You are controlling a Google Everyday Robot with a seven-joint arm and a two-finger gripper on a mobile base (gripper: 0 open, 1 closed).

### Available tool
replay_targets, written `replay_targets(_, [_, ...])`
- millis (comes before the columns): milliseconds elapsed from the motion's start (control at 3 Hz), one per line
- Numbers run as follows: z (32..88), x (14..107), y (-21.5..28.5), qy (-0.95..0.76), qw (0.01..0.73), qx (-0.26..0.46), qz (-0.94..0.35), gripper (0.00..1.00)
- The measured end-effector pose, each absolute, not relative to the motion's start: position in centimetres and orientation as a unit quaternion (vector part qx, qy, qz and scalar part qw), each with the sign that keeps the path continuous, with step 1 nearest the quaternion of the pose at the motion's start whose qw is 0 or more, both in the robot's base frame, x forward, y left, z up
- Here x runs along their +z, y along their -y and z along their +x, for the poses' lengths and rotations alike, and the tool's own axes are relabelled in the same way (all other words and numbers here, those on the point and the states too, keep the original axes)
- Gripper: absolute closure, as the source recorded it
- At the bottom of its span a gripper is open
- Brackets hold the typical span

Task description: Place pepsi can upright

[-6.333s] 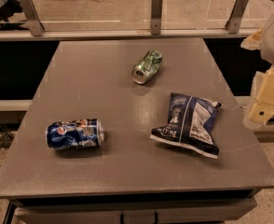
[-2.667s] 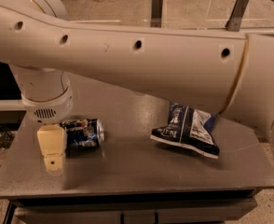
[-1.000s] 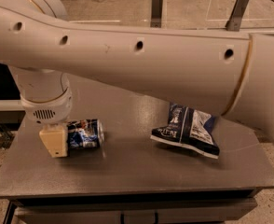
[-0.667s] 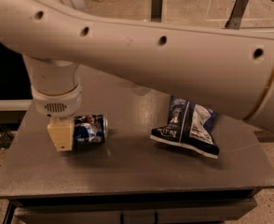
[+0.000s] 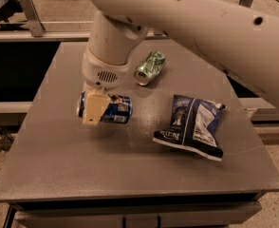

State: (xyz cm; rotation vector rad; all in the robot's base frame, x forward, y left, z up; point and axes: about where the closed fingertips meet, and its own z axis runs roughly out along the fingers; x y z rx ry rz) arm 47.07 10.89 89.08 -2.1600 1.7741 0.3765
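- While the white arm (image 5: 201, 23) reaches in from the upper right, its gripper (image 5: 96, 114) hangs over the left-centre of the table (image 5: 49, 175).
- Jaws are clamped on the pepsi can (image 5: 116, 110). One tan finger (image 5: 93, 109) lies across the can's near face; the other is hidden behind it.
- The pepsi can is on its side, long axis running left-right, with a sliver of its left end showing past the finger. It looks held just off the table, but I can't be sure of the gap.
- Further back, the green can (image 5: 150, 67) lies on its side just right of the wrist, silver end toward me, apart from the pepsi can.
- To the right, the chip bag (image 5: 191, 132), dark blue and white, lies flat on the table, clear of the gripper.
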Motion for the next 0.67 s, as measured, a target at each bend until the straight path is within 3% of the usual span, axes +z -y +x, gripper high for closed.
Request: replay_targets(667, [51.2, 93.4, -7.4, -0.586, 0.258, 0.205, -0.740, 1.00])
